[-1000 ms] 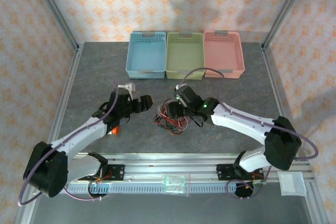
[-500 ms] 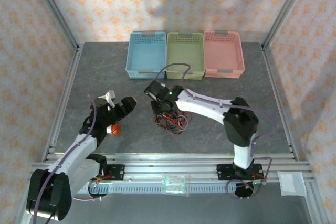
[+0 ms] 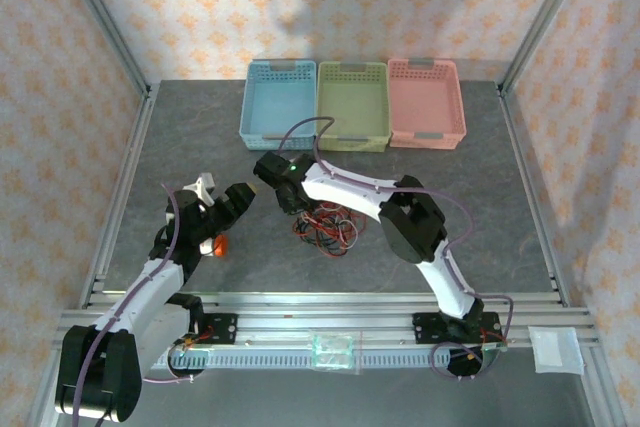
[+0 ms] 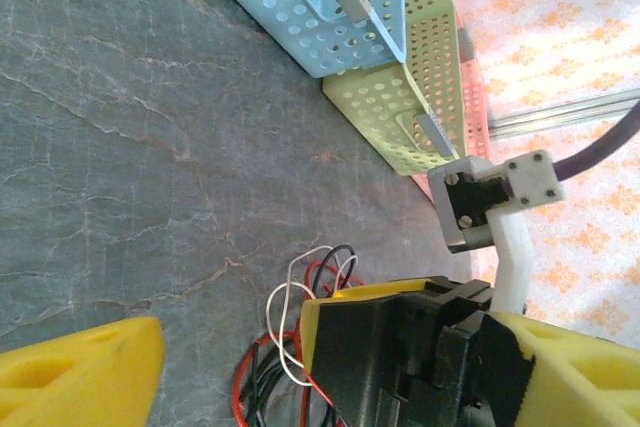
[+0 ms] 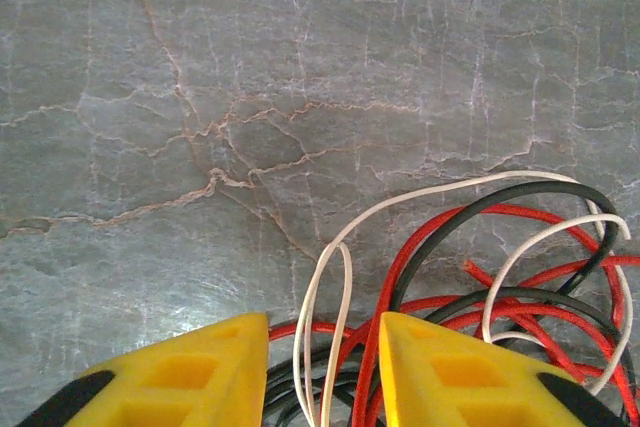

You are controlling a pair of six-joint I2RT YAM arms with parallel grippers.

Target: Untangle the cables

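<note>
A: Where do we grip?
B: The cables [image 3: 325, 229] lie near the middle of the worktop [image 3: 200, 127]. Our right pincer [image 5: 325, 372] stands spread astride the white loop [image 5: 338, 245]. We should pinch that strand alone and lift slowly, lest the red strands [image 5: 505, 209] drag.

left gripper [image 3: 242, 195] spread wide, right gripper [image 5: 322, 357] parted

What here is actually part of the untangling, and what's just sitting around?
Part of the job: cables; right arm's fingers straddling them.
Just lying about: blue basket, green basket, pink basket; small orange object; clear packet.
</note>
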